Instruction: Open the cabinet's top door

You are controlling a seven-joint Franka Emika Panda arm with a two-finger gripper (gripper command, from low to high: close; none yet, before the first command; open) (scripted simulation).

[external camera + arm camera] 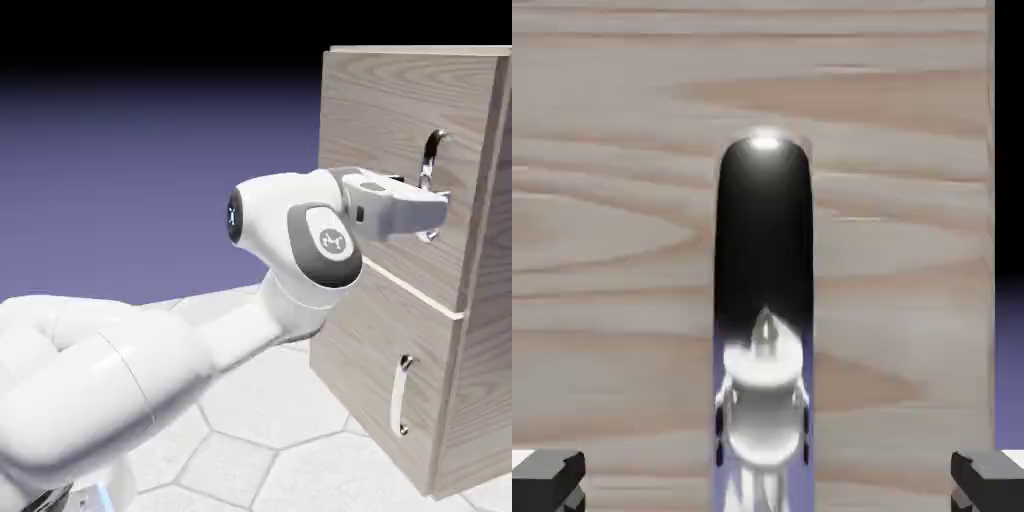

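The light wood-grain cabinet (488,300) stands at the exterior view's right. Its top door (385,115) looks shut and carries a curved silver handle (433,155). My gripper (436,212) is right at the lower part of that handle, with the hand level and pointing at the door. In the hand view the top door (622,250) fills the picture and the handle (763,250) runs up the middle. My gripper (767,482) straddles it: the two fingertips (547,478) sit far apart at the bottom corners, well clear of the bar on both sides. The jaws look open.
Below the top door is a shorter wood panel (365,365) with a smaller silver handle (401,395). My white arm (150,370) stretches from the lower left over the pale hexagon-tiled floor (290,440). The door's right edge (990,250) shows in the hand view.
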